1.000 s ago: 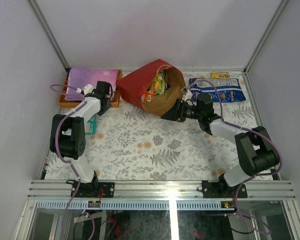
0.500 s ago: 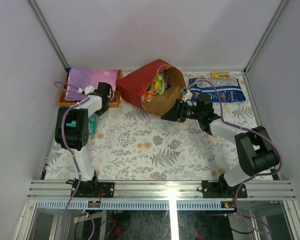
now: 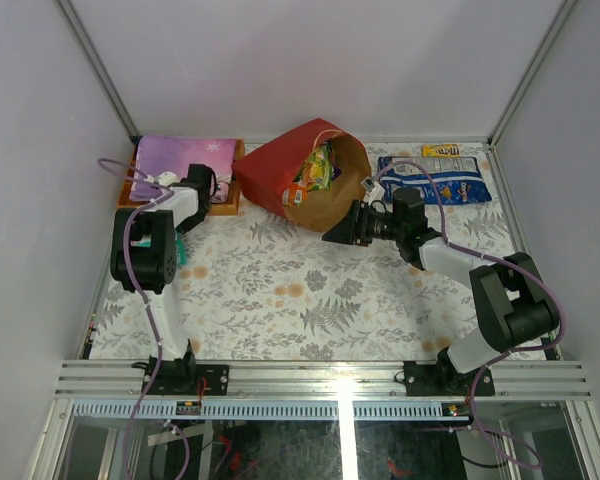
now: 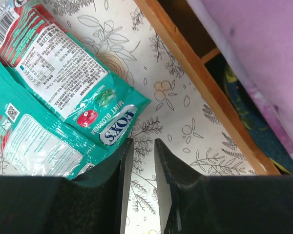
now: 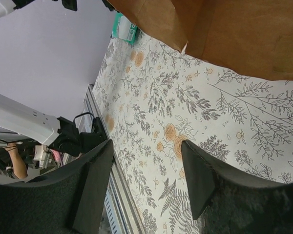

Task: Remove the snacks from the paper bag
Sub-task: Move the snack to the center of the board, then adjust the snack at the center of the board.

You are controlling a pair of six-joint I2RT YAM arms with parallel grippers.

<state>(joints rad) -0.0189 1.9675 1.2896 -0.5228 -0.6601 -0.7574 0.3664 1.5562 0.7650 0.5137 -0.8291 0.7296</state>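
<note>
One paper bag (image 3: 265,175), two teal packets (image 4: 83,92)

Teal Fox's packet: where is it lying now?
In the left wrist view the teal Fox's packet lies on the tablecloth at left, its corner by the left gripper, apart from the orange tray.

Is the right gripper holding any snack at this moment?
No, the right gripper is open, with only tablecloth between its jaws.

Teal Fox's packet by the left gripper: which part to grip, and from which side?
Probably the sealed edge by the logo on the teal Fox's packet, approached from the tablecloth side where the left gripper sits. The packet lies flat, so only that thin edge suits the narrowly parted jaws; the orange tray stands across a strip of bare tablecloth.
</note>
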